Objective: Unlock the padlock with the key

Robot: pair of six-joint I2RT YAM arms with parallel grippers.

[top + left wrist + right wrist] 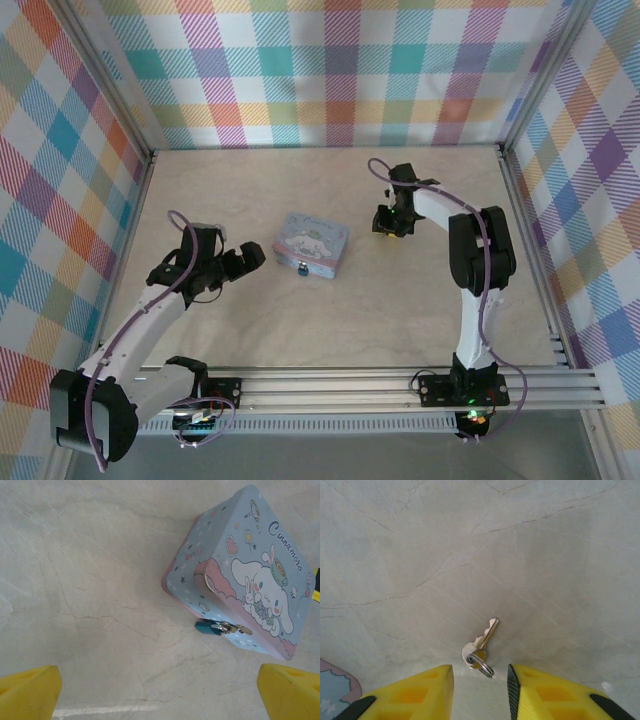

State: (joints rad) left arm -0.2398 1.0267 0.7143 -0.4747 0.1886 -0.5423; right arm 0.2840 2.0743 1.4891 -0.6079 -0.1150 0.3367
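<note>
Our right gripper has its yellow fingers apart, and the small silver metal key lies just ahead of the gap. We should descend straight and pinch the round head (not the ring), leaving the blade free. The tiny teal-blue padlock hangs on the clasp of the pastel-blue tin box, near our left gripper, also spread.

Left wrist: pastel-blue cartoon-dog tin box is just inside the right frame edge. Small teal-blue padlock blends into the silver hasp, so shackle and keyhole are unreadable. Left tool: yellow fingers cut off at the bottom edge.

Right wrist: right tool fingers cropped the same way. Tin is just a corner, bottom-left. Small silver key: teeth too small to tell.

Top view: padlock is a speck.
</note>
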